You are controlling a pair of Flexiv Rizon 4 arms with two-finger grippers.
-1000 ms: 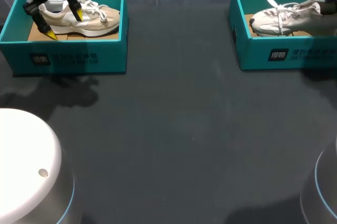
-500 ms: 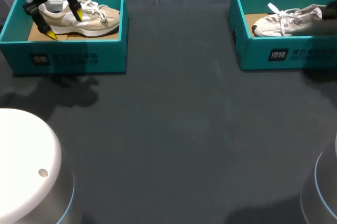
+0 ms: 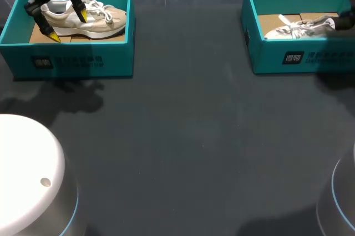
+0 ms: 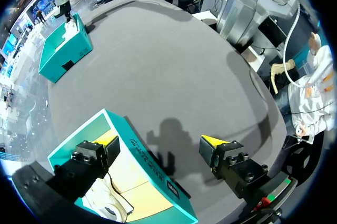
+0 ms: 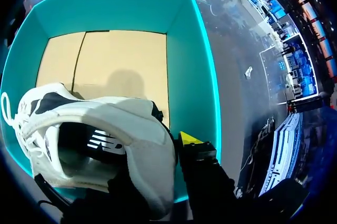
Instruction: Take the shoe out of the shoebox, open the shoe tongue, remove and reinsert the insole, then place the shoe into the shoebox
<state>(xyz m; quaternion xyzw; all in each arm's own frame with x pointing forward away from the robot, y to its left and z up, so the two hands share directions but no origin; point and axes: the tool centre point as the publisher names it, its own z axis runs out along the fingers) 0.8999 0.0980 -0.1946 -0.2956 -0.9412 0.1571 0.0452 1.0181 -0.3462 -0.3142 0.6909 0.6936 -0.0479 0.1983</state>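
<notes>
1. The right shoe [image 3: 302, 28] lies low in the right shoebox [image 3: 288, 58]. Its long axis runs 9-to-3 o'clock in the head view, toe at 9. The right end effector [image 5: 164, 154] appears clamped on its heel from 3 o'clock.
2. The left end effector [image 3: 67, 26] hangs spread open over the heel of the left shoe [image 3: 97, 19], well apart at 9 o'clock.
3. The right end effector's second finger is hidden behind the heel collar.
</notes>
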